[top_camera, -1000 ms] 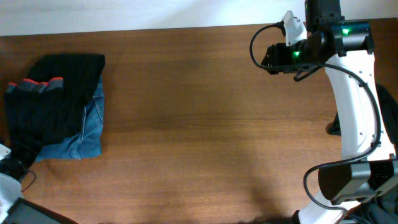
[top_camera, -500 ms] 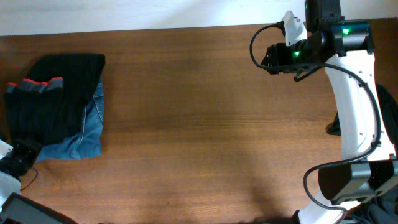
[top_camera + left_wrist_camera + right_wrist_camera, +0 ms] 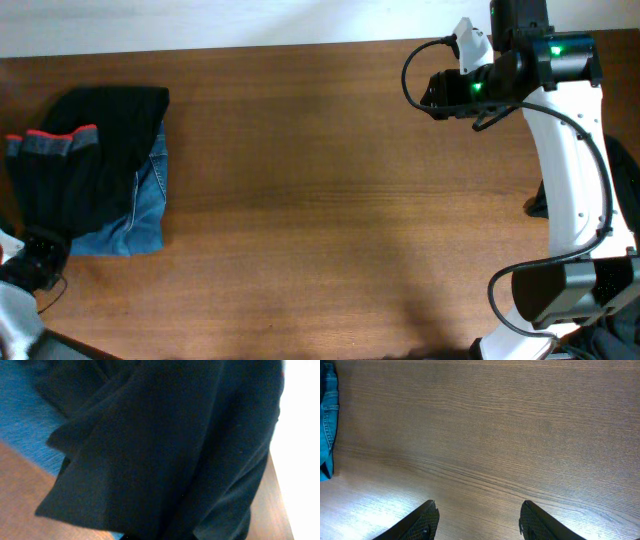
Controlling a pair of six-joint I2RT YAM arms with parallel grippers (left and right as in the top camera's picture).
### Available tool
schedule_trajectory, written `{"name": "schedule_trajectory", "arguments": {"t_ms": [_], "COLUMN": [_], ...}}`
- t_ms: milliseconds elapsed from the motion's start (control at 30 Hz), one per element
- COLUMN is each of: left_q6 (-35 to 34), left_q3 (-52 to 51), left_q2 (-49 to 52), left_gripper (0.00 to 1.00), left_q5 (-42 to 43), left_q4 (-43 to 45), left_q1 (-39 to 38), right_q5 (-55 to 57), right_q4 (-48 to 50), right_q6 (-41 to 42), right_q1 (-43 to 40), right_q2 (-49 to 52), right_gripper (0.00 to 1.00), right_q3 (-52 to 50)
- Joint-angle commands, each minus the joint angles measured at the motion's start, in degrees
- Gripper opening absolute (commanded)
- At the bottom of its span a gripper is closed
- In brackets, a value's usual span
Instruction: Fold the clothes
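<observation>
Left gripper (image 3: 42,252) sits against the edge of the black clothes (image 3: 85,165); I cannot tell if it grips them. Jeans (image 3: 142,218) lie under them, just beyond. Right gripper (image 3: 479,512), fingers half open, hovers over the bench (image 3: 485,435), well apart from both.

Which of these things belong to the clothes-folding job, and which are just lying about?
Part of the job: black leggings with a red-edged waistband; blue jeans beneath them.
Not part of it: the wooden table; the right fingers, open over bare wood.
</observation>
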Motion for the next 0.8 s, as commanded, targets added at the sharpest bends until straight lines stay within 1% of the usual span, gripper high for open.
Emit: {"name": "schedule_trajectory", "arguments": {"t_ms": [0, 33, 67, 133, 167, 267, 300, 433, 500, 600, 667, 733, 767], "left_q6": [-4.07, -4.07, -4.07, -4.04, -4.04, -4.04, -4.07, -4.55, -4.52, -3.91, -1.84, 2.97, 5.75], "left_q3": [-0.37, -0.37, -0.37, -0.39, -0.39, -0.39, -0.39, 0.04, 1.60, 5.60, 9.33, 13.88, 15.76], "left_q2": [-3.32, -3.54, -3.54, -3.52, -3.52, -3.52, -3.52, -3.61, -3.96, -5.38, -6.21, -6.43, -6.40], "left_gripper": [0.08, 0.25, 0.30, 0.31, 0.34, 0.54, 0.56, 0.56, 0.53, 0.50, 0.47, 0.37, 0.35], "left_q5": [-5.60, -5.55, -5.55, -5.55, -5.38, -5.29, -4.70, 1.25, 3.56, 4.57, 4.02, 3.28, 3.28], "left_q4": [-0.33, -0.42, -0.59, -1.22, -1.55, -2.93, -3.45, -3.74, -3.76, -3.76, -3.69, -3.67, -3.50], "left_q1": [0.20, 0.20, 0.20, 0.20, 0.20, 0.20, 0.20, 0.20, 0.20, -0.37, -1.46, -3.39, -4.46], "right_q5": [0.55, 0.52, 0.52, 0.52, 0.52, 0.52, 0.52, 0.52, 0.52, 0.52, 0.52, 0.52, 0.52], "right_q4": [0.00, 0.00, 0.00, -0.02, -0.02, -0.02, -0.02, -0.04, -0.04, -0.02, -0.02, -0.02, 0.00], "right_q6": [-0.11, -0.11, -0.09, -0.11, -0.11, -0.11, -0.11, -0.11, -0.09, -0.11, -0.09, -0.09, -0.11], "right_q1": [-0.31, -0.31, -0.31, -0.31, -0.31, -0.31, -0.31, -0.31, -0.31, -0.31, -0.31, -0.31, -0.31], "right_q2": [0.46, 0.46, 0.46, 0.46, 0.46, 0.46, 0.46, 0.46, 0.46, 0.46, 0.46, 0.46, 0.46], "right_gripper": [0.58, 0.58, 0.58, 0.58, 0.58, 0.58, 0.58, 0.58, 0.58, 0.58, 0.58, 0.58, 0.58], "right_q3": [0.22, 0.22, 0.22, 0.22, 0.22, 0.22, 0.22, 0.22, 0.22, 0.22, 0.22, 0.22, 0.22]}}
